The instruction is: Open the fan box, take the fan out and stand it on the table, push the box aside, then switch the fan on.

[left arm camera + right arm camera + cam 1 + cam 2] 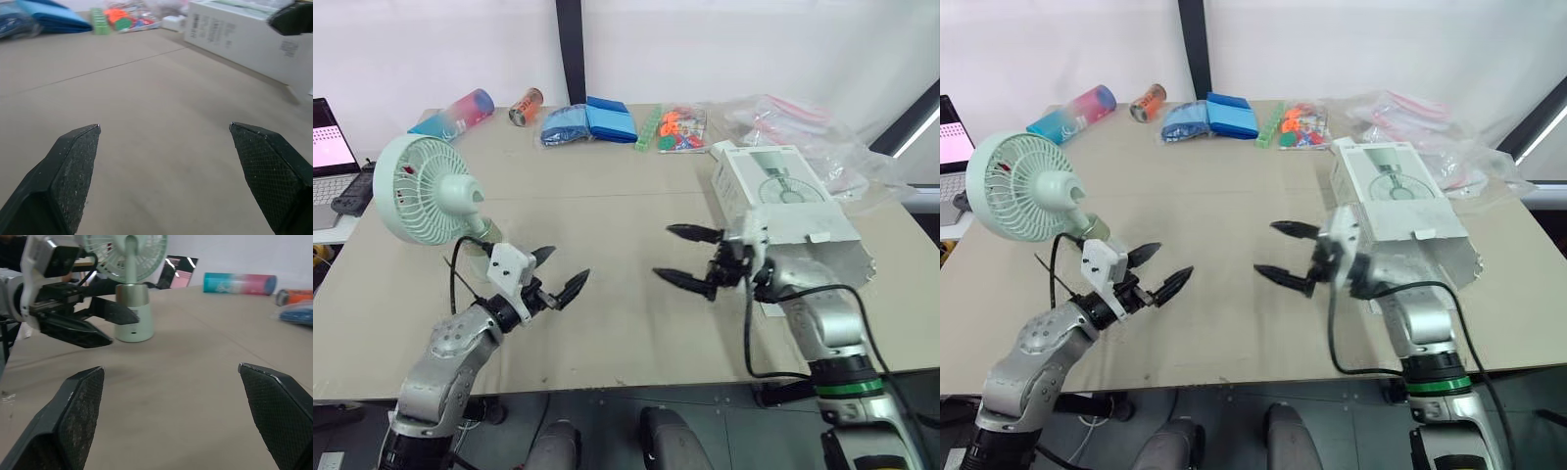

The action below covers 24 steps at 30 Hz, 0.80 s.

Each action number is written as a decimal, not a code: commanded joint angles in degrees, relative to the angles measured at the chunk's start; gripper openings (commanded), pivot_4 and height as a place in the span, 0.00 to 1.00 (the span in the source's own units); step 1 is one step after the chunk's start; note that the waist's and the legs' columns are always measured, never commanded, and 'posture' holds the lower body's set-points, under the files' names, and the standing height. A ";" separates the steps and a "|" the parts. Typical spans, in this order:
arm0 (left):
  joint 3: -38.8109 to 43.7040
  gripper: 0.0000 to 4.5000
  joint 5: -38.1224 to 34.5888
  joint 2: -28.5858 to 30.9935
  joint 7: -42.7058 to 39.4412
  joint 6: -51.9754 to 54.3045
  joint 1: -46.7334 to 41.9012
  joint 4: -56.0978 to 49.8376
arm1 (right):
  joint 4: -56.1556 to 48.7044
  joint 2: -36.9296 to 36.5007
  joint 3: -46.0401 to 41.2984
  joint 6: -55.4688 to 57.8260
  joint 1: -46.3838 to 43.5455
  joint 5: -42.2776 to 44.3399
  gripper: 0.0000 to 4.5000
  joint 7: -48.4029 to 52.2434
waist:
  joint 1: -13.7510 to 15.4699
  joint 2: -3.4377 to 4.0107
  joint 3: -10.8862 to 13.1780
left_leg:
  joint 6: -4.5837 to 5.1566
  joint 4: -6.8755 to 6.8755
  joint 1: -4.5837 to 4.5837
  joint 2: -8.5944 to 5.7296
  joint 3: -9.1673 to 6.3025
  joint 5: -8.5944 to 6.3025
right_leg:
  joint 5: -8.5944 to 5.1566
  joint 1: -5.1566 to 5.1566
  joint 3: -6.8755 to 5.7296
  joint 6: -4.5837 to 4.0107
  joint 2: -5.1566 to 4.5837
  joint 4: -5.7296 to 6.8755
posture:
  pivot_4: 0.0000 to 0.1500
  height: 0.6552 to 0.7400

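**Fan standing outside its box, both grippers spread**

The fan (423, 192) is standing upright on its round base near the table's (607, 211) left edge, its pale green grille tilting up and facing left. The fan box (781, 199) is lying on its side near the right edge, with its opened end pointing toward the near edge.

I am holding the left gripper (570, 264) just in front of the fan's base, its 2 black fingers spread wide and pinching nothing. The right gripper (662, 252) is hovering over the middle of the table beside the box's opened end, fingers likewise wide apart and empty. The 2 grippers are pointing at each other with bare table between them.

Along the far edge a pink-and-blue bottle (462, 111), a can (525, 106), blue pouches (592, 123) and a packet of coloured pieces (675, 128) are lying in a row. Clear plastic bags (808, 132) are sitting at the far right corner. A laptop (330, 147) is sitting beyond the left edge.
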 commanded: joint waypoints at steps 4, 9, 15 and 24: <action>2.69 1.00 3.42 -2.75 7.25 -2.15 3.12 -3.83 | 1.91 2.00 1.00 -5.68 0.51 -5.40 0.99 -3.69 | 0.00 -0.02 -0.01 | -0.09 0.01 0.01 -0.02 -0.02 0.05 | 0.00 0.03 -0.01 -0.01 -0.01 0.03 | 1.00 1.00; 4.24 1.00 5.99 -5.59 12.00 -4.78 7.56 -6.83 | 2.89 4.18 0.84 -7.36 2.08 -6.85 0.99 -6.85 | -0.01 -0.04 -0.02 | -0.09 -0.01 0.03 -0.01 0.00 0.04 | 0.00 0.04 0.00 -0.02 0.01 0.02 | 1.00 1.00; 7.64 1.00 6.08 -8.63 15.64 -7.40 13.07 -11.53 | 2.45 5.82 0.78 -6.57 2.06 -5.57 0.99 -6.92 | -0.03 -0.05 -0.03 | -0.10 0.00 0.05 0.00 0.01 0.04 | -0.01 0.06 0.01 -0.03 0.03 0.02 | 1.00 1.00; 16.49 1.00 0.07 -10.84 16.02 -9.43 22.98 -16.42 | 1.11 6.75 1.31 -5.13 -0.02 -1.07 0.99 -0.93 | -0.05 -0.07 -0.03 | -0.09 0.00 0.06 0.04 0.02 0.03 | -0.04 0.08 0.00 -0.05 0.06 0.01 | 1.00 1.00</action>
